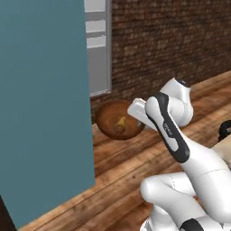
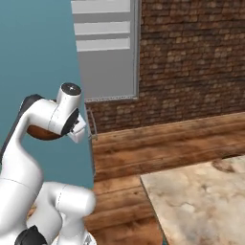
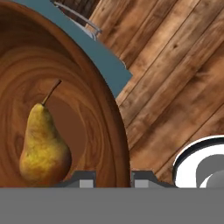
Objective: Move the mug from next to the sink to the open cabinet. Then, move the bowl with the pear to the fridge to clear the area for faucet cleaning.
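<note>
The bowl (image 1: 118, 119), wide, glossy and dark brown, was up off any surface, carried in the air over the plank floor (image 1: 135, 167) at the end of the white arm, with the pear (image 1: 120, 124) lying inside it near the middle. In the hand view the pincer (image 3: 113, 178) had its two dark tips narrowly set either side of the bowl's rim (image 3: 114, 131), one tip inside the wood and one outside, so it was shut on that rim; a pinch at the edge like that is probably how so broad a dish could be lifted at all, and it likely explains why the bowl hung out to one side of the wrist, not under it. The pear (image 3: 42, 144), yellow-brown with its stem pointing up the frame, rested on the bowl's bottom and looked settled, which suggests the bowl was being kept close to level. With the mug nowhere in sight and the bowl in transit, the second half of the task seemed to be under way, the fridge being the goal. Beside the bowl stood a tall teal panel (image 1: 43, 108), and beyond it a grey-silver unit with pale horizontal bands (image 2: 107, 48) against a brick wall (image 2: 191, 57). A marbled worktop (image 2: 201, 206) filled the right base view's lower right corner.
</note>
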Tool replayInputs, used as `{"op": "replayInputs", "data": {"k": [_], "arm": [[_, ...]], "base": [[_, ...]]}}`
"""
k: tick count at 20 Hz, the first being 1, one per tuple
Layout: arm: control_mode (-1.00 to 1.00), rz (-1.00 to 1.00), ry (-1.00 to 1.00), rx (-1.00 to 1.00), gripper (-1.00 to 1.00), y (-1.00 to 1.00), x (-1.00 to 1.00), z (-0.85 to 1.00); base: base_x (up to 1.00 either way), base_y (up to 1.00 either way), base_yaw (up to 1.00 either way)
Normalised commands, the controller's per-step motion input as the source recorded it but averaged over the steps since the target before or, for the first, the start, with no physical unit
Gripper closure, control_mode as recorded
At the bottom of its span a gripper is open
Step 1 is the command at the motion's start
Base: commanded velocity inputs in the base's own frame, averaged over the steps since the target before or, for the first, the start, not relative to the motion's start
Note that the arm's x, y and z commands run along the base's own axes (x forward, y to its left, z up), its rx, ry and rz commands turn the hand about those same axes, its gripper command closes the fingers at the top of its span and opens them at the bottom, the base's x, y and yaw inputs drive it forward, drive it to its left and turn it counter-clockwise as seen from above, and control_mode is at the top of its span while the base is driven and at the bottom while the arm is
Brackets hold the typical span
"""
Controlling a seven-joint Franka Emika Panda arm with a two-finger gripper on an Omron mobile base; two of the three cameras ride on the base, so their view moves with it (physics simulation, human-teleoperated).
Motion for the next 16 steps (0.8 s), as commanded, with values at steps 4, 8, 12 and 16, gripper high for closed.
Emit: {"op": "replayInputs", "data": {"k": [4, 8, 12, 16], "arm": [[1.00, 0.00, 0.00, 0.00, 1.00, 0.00, 0.00, 0.00], [1.00, 0.00, 0.00, 0.00, 1.00, 0.00, 0.00, 0.00], [1.00, 0.00, 0.00, 0.00, 1.00, 0.00, 0.00, 0.00], [1.00, 0.00, 0.00, 0.00, 1.00, 0.00, 0.00, 0.00]], "base": [[1.00, 0.00, -0.36], [1.00, 0.00, -0.25], [1.00, -0.12, -0.18], [1.00, -0.12, -0.17]]}}
